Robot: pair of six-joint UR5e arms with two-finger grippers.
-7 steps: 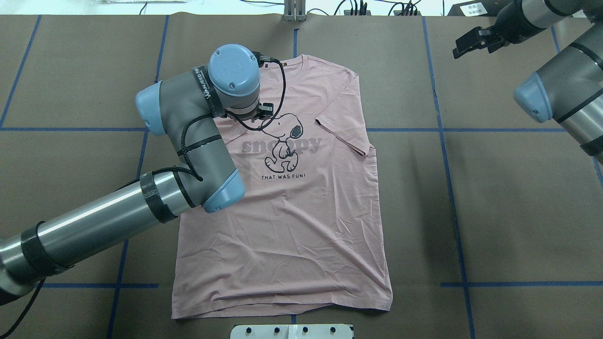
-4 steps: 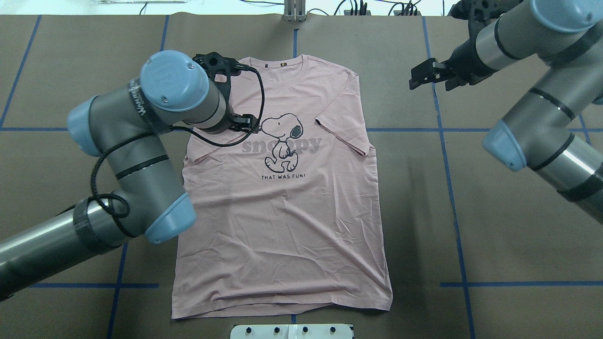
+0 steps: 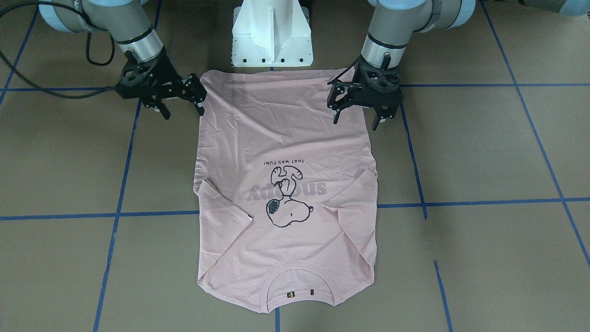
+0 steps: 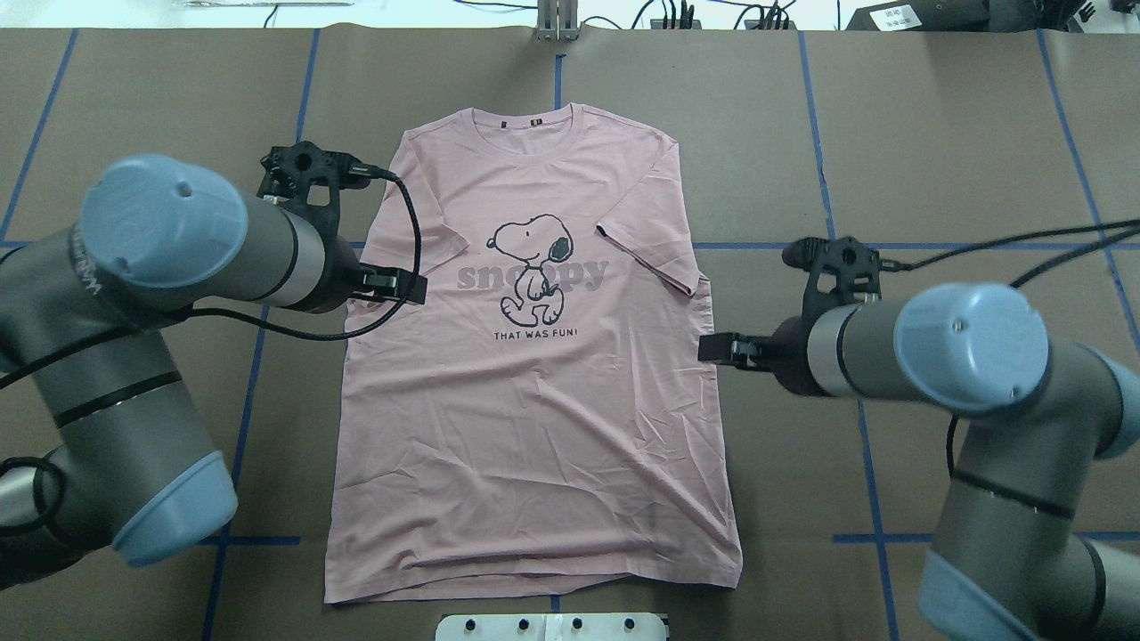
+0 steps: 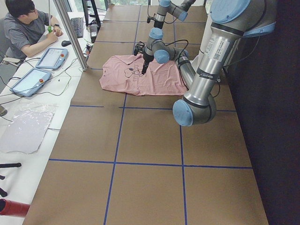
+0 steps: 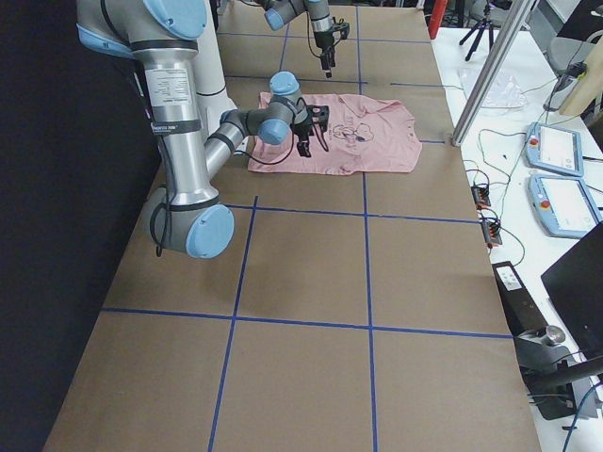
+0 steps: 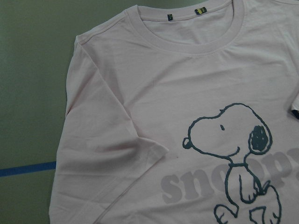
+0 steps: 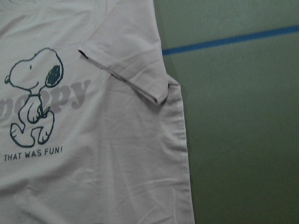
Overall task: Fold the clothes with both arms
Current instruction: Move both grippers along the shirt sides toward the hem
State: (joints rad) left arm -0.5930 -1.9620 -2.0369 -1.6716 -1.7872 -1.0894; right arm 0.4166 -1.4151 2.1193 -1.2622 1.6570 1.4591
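Observation:
The pale pink Snoopy T-shirt (image 4: 534, 427) lies flat and face up on the brown table, collar at the far end, both short sleeves folded inward onto the chest. My left gripper (image 4: 396, 285) hovers open at the shirt's left edge; in the front-facing view this left gripper (image 3: 356, 117) has its fingers spread and pointing down, with nothing between them. My right gripper (image 4: 726, 349) hangs open just off the shirt's right edge, also empty (image 3: 182, 110). The wrist views show the shirt and the taped table, not the fingers.
The white pedestal base (image 3: 272, 37) stands just beyond the shirt's hem. Blue tape lines (image 4: 846, 356) grid the brown tabletop. Along the far side, a seated person (image 5: 28, 28) works at tablets (image 6: 556, 151) and cables.
My left arm drew back from over the shirt's chest to its left edge. My right arm swung in from the far right corner down to the shirt's right edge.

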